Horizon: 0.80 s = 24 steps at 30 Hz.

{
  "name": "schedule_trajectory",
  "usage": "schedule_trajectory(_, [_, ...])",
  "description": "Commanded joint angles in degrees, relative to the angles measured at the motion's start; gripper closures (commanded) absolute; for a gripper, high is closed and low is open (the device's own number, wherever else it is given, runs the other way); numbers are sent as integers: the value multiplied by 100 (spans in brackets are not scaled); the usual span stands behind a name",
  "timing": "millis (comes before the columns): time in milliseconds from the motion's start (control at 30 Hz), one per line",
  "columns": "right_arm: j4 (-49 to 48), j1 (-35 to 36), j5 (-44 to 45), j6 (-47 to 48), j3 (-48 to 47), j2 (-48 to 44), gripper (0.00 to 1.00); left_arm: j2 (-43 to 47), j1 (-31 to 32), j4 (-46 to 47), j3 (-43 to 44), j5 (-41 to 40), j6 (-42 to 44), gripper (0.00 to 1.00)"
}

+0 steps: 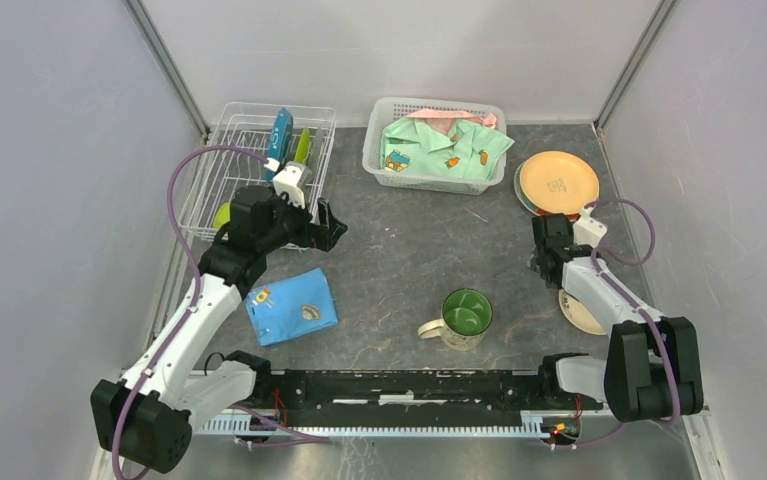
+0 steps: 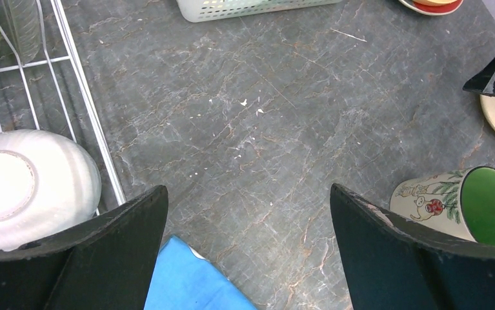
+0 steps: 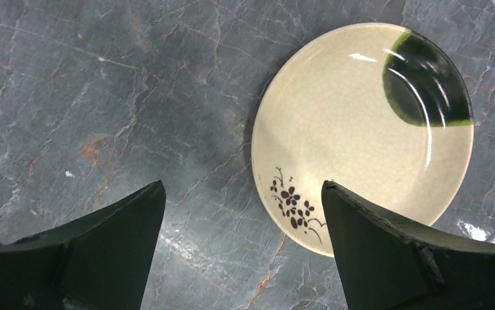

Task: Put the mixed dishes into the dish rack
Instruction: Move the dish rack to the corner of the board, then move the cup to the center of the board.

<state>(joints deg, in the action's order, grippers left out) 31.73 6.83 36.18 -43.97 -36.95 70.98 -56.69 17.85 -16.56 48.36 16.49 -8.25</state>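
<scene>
The white wire dish rack [image 1: 221, 170] stands at the back left, holding an upright blue plate [image 1: 280, 140], a lime-green plate [image 1: 303, 147] and an upturned white bowl [image 2: 25, 187]. My left gripper [image 1: 327, 228] hovers open just right of the rack's edge [image 2: 83, 97], with only bare table between its fingers [image 2: 135, 239]. The green-lined mug [image 1: 462, 317] stands upright near the front centre. An orange plate [image 1: 558, 182] tops a stack at the back right. My right gripper [image 3: 243, 187] hangs open above the left rim of the cream plate [image 3: 361, 129], empty.
A white latticed basket with green clothing [image 1: 439, 145] sits at the back centre. A folded blue cloth [image 1: 291, 307] lies below my left gripper. Grey walls close in both sides, and the cream plate [image 1: 581, 312] lies near the right wall.
</scene>
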Motion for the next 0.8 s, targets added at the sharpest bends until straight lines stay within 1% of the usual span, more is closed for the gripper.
schedule_trajectory(0, [-592, -332, -449, 338, 174, 50, 2, 134, 48, 225, -10, -137, 196, 0])
schedule_trajectory(200, [-1348, -649, -1233, 882, 501, -47, 4, 58, 52, 192, 16, -145, 205, 0])
schedule_trajectory(333, [-1605, -654, -1541, 1144, 581, -199, 6, 71, 52, 193, 7, -164, 218, 0])
schedule_trajectory(600, [-2043, -655, -2478, 1447, 823, -506, 13, 30, 52, 184, 18, -149, 219, 0])
schedule_trajectory(667, [-2243, -647, -2882, 1566, 922, -545, 14, 34, 52, 177, 16, -161, 219, 0])
schedule_trajectory(767, [-2618, -644, -3576, 1595, 1098, -674, 20, 37, 48, 173, 16, -182, 236, 0])
